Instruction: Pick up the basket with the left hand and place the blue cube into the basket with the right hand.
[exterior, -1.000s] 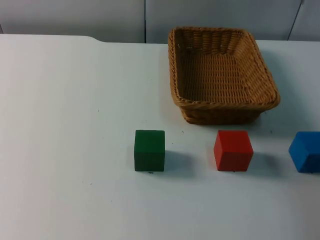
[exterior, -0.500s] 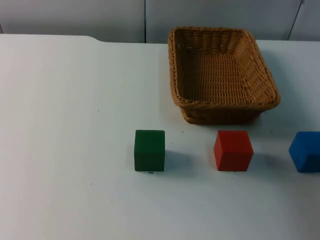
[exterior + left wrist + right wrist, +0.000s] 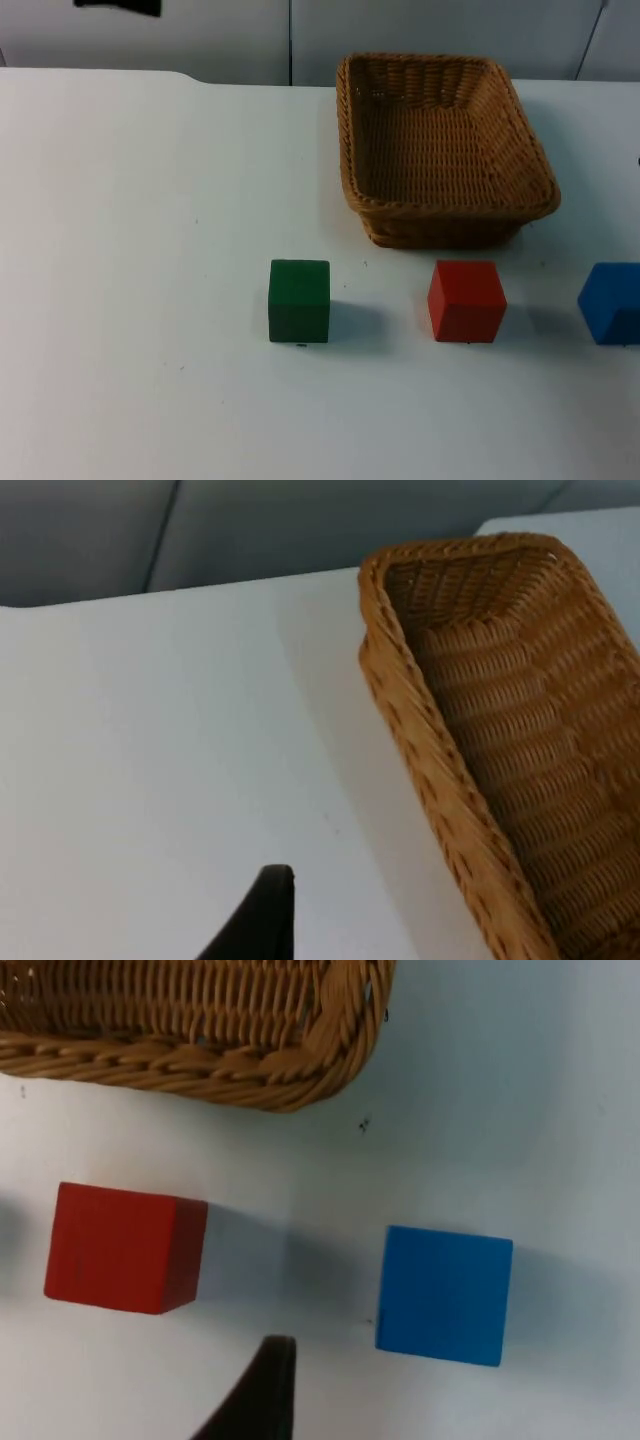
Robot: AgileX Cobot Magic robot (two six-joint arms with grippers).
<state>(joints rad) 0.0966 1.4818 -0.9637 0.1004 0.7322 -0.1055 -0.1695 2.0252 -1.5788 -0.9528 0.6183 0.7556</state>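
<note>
- Wicker, tan and woven: your basket sat on the white worktop toward the far side, close to the grey partition wall, resting flat with nothing inside it.
- Your blue cube stood on the worktop at the right edge of the top view, nearer the camera than the basket and apart from it.
- You had a red cube just in front of the basket's near wall, between the blue cube and a green cube; the three formed a row, none touching another.
- From the left wrist view, your left hand hovered over bare worktop beside the basket's long side, not touching it. One black fingertip was visible there; I could not tell whether that hand was open or closed.
- A dark part of the left arm showed at the upper edge of the top view, before the wall.
- From the right wrist view, your right hand hung above the worktop, over the gap between the red cube and the blue cube, with the basket's rim beyond them. It held nothing that could be seen, and again I could not tell whether it was open or closed.
</note>
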